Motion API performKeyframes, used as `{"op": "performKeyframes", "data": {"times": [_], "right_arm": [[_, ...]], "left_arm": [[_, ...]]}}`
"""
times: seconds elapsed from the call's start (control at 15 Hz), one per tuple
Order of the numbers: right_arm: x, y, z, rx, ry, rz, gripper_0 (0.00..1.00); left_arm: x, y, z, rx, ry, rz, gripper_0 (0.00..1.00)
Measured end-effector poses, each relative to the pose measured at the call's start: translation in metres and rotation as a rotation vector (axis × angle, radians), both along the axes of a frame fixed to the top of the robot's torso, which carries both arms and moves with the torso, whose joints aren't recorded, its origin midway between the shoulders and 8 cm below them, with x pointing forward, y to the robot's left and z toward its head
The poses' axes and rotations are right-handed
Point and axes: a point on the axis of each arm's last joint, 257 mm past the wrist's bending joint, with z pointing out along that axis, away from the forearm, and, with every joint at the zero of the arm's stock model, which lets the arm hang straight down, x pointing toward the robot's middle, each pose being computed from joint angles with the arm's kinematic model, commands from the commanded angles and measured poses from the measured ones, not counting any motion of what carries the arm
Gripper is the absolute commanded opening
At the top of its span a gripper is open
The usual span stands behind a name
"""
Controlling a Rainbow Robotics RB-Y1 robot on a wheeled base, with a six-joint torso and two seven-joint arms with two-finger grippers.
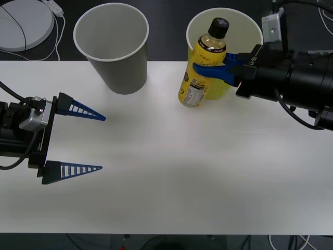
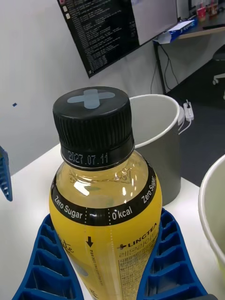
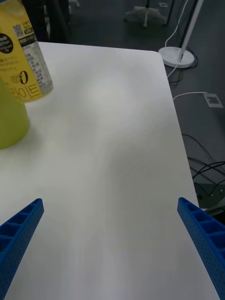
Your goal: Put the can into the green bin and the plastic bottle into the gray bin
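My right gripper is shut on the plastic bottle, a yellow bottle with a black cap, holding it around its upper body. The bottle is held in front of the green bin, with its base off the table. In the right wrist view the blue fingers clasp the bottle, and the gray bin stands behind it. The gray bin stands upright to the bottle's left. My left gripper rests open over the table's left side. The can is out of view.
A white round disc with a cable lies beyond the table's far left corner. The white table stretches bare between the grippers and toward the front edge. In the left wrist view, the bottle and green bin sit far ahead of the open fingers.
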Motion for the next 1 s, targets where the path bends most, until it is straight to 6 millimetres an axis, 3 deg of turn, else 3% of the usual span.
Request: {"op": "performKeyframes", "data": {"times": [0.47,1.0], "right_arm": [[-0.003,0.016,0.044,-0.091,-0.062,0.095,0.00],[0.006,0.040,0.077,-0.186,0.003,0.115,0.00]], "left_arm": [[0.000,0.000,0.000,0.000,0.000,0.000,1.00],[0.000,0.000,0.000,0.000,0.000,0.000,1.00]]}}
